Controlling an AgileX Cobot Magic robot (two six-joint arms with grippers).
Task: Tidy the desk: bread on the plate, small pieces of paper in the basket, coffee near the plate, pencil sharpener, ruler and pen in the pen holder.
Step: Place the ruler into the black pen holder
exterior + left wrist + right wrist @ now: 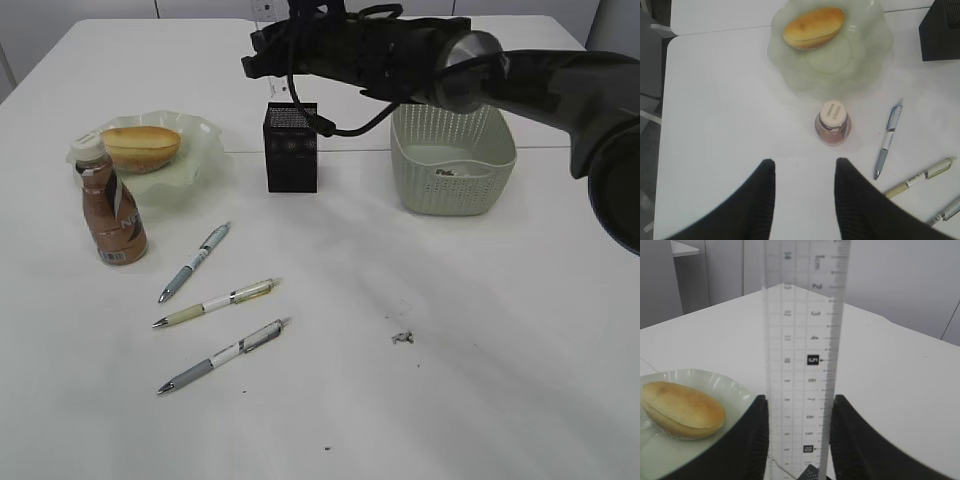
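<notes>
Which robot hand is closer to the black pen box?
The right one. The right gripper holds the ruler just above the black pen holder. The left gripper hovers empty near the coffee bottle, farther from the holder.

We saw a white table [480, 380] holding a pale green wavy plate [195, 170], brown coffee bottle [112, 215], black box-shaped pen holder [291, 150], light green plastic basket [452, 160], three pens [215, 305] and a tiny paper scrap [402, 338].

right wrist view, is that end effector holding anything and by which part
Yes. The right end effector holds the clear ruler upright, clamped near its lower end, above the black pen holder. The left end effector holds nothing.
</notes>
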